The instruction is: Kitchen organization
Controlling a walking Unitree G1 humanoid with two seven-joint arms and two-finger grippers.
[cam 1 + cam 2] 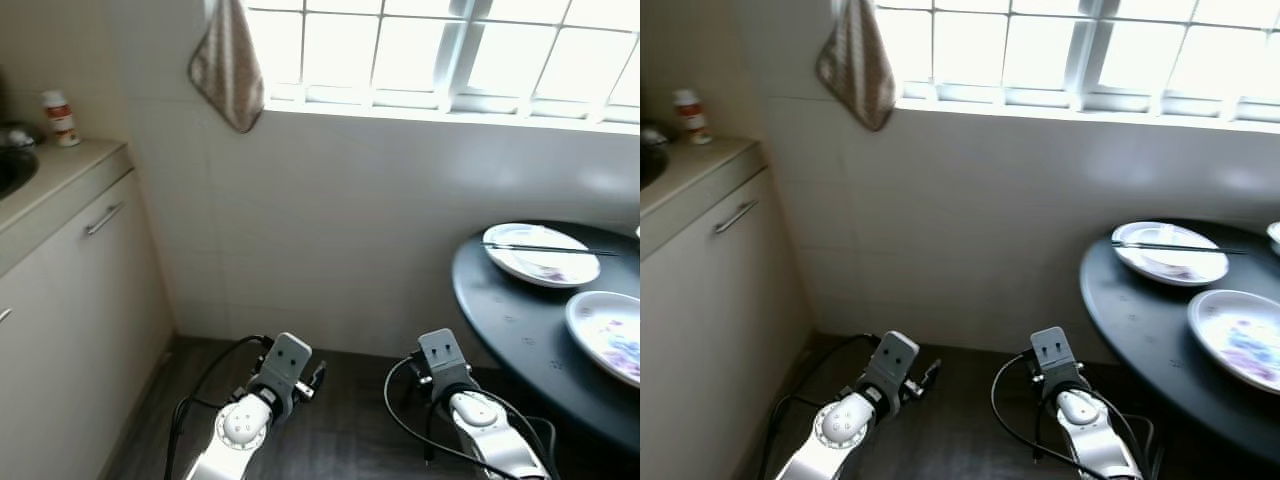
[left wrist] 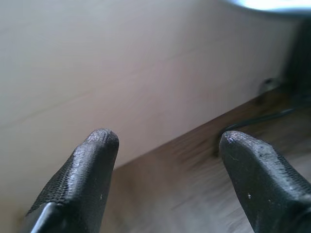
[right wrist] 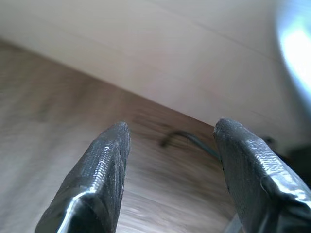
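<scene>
left gripper [image 2: 165, 145]: fingers apart, nothing between them; wrist view looks along them at a pale wall base and wood-look floor, blurred. In the head views the arm hangs low at the bottom, one dark finger showing to the right of the wrist housing.
right gripper [image 3: 170, 141]: fingers spread, holding nothing; aimed at the same wall/floor seam, with a dark cable on the floor ahead of the tips. Arm low, just beside the table edge.
round black table [image 1: 500, 310]: at right, cut off by the frame's right and bottom edges.
far white plate [image 1: 540, 255]: on the table near the wall, dark chopsticks [image 1: 550, 248] lying across its rim; contents hard to make out.
near plate [image 1: 610, 335]: closer to the robot, partly cropped at the right edge, purplish pattern or residue, cannot tell which.
cabinet [image 1: 70, 300]: cream, at left, with a metal door handle [image 1: 104, 217]; its counter carries a small red-and-white bottle [image 1: 60, 118], label unreadable. A dark sink or pan edge is cropped at far left.
towel [image 1: 228, 65]: striped cloth hanging by the window [image 1: 440, 50], top cut off.
floor [image 1: 350, 420]: dark wood-look, arm cables trailing over it.
</scene>
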